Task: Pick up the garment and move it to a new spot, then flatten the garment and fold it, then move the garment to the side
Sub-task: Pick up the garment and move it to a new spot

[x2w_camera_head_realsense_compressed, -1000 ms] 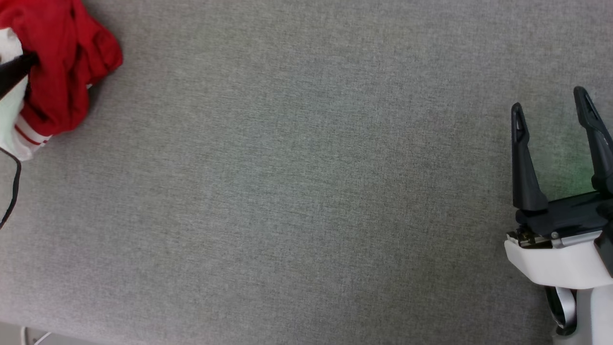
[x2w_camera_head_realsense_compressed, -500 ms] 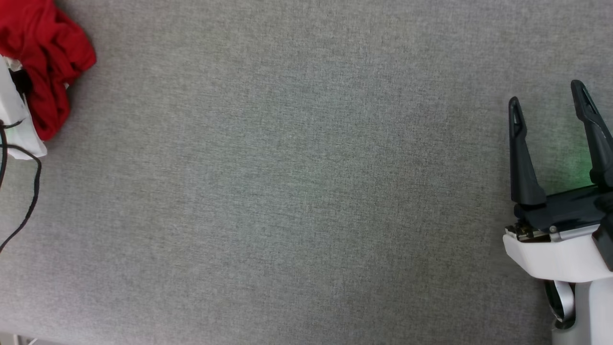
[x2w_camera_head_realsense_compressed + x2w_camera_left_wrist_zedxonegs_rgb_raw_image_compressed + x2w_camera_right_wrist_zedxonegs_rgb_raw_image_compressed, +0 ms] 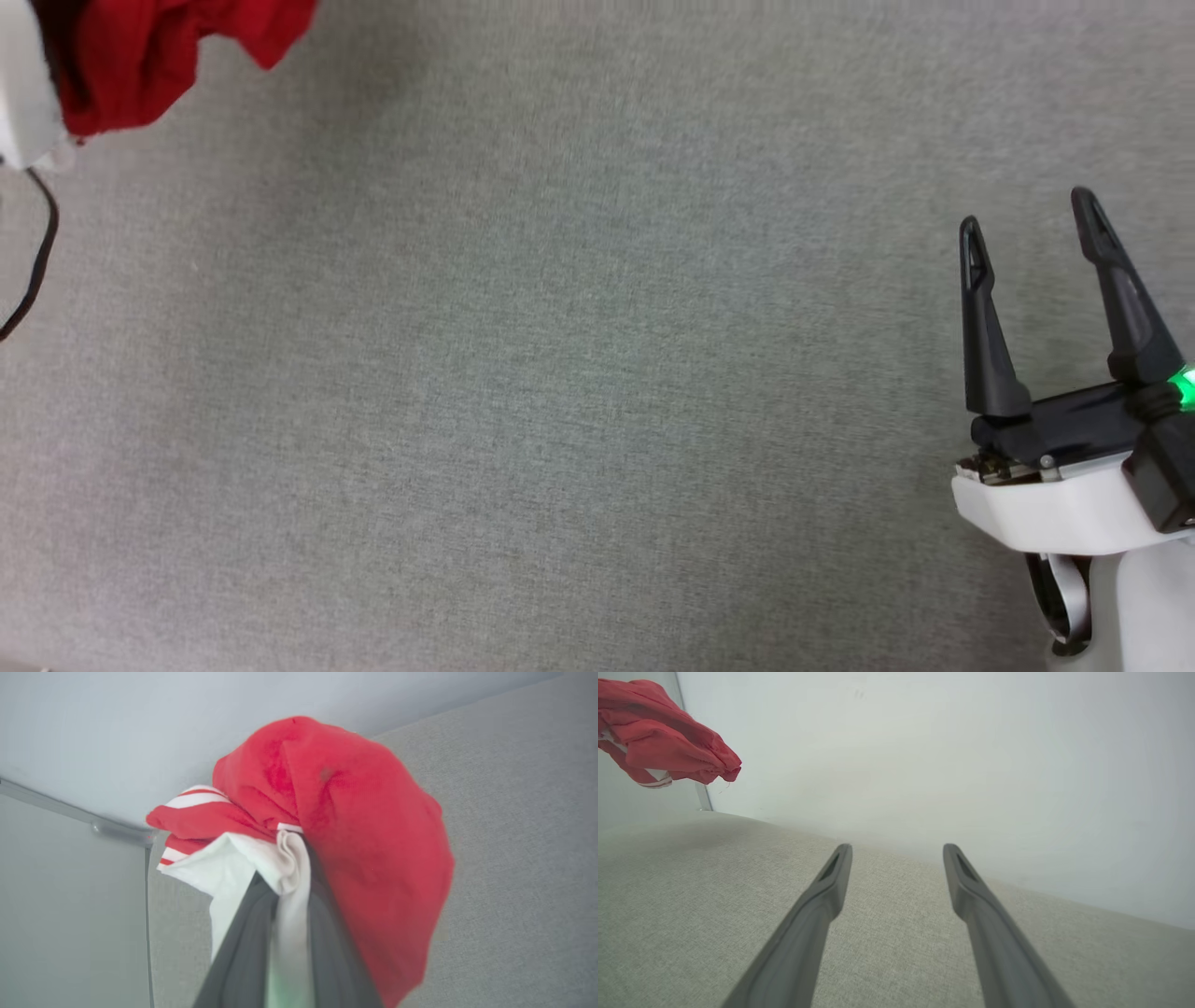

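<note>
Worktop: grey woven fabric surface (image 3: pixel 560 373), flat, with a uniform weave, spanning the head view from edge to edge.
Rear wall: plain pale grey-white wall (image 3: pixel 971 742), unmarked, rising from the far edge of the worktop.
Side panel: smooth grey panel (image 3: pixel 70 914) at the end of the worktop, meeting the rear wall at 1 corner.
Rail: thin grey strip (image 3: pixel 119 832) up the corner where the side panel meets the rear wall.
Corner post: short grey upright (image 3: pixel 703 797) where the 2 surfaces join.
Light: even and diffuse, with soft shadows.
</note>
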Robot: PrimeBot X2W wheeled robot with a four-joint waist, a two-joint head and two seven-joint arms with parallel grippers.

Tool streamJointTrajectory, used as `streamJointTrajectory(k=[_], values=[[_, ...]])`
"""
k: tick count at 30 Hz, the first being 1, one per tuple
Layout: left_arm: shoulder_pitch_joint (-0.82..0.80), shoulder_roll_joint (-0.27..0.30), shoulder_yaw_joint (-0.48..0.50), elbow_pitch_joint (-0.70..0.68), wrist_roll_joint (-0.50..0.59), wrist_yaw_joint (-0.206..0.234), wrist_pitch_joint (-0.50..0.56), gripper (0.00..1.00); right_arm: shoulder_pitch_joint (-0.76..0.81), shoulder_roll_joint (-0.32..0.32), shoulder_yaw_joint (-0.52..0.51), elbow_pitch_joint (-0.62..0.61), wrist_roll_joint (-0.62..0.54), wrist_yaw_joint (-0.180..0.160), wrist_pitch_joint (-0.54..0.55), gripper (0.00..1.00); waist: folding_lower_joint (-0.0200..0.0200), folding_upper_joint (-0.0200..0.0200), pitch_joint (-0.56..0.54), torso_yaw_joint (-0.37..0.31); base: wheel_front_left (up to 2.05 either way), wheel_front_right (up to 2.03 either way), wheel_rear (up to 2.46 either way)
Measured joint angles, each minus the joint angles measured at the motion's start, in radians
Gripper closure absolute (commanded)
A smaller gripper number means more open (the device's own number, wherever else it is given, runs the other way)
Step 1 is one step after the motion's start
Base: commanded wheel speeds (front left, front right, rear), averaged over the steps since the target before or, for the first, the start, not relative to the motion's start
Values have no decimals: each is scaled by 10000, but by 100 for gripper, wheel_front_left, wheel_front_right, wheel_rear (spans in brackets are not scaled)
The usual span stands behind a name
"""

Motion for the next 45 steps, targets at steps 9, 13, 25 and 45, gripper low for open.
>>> streamJointTrajectory(k=[9,13,25,45], values=[[-717,-899,-1112,-1862,593,0,307,100,185,84,35,146,506,0,0,0,0,0,-752,-968,0,0,0],[-1015,-1605,-1850,-2092,813,0,389,100,190,88,59,184,786,0,0,0,1,0,-917,-1651,0,0,0],[-1114,-3551,-4775,-1371,405,0,-523,100,308,88,2,288,1225,0,2,0,1,0,-1129,-3411,0,0,0],[453,-4217,-6385,107,846,0,-2525,0,505,96,-96,623,1198,0,0,0,1,0,-1334,-3327,0,0,0]])
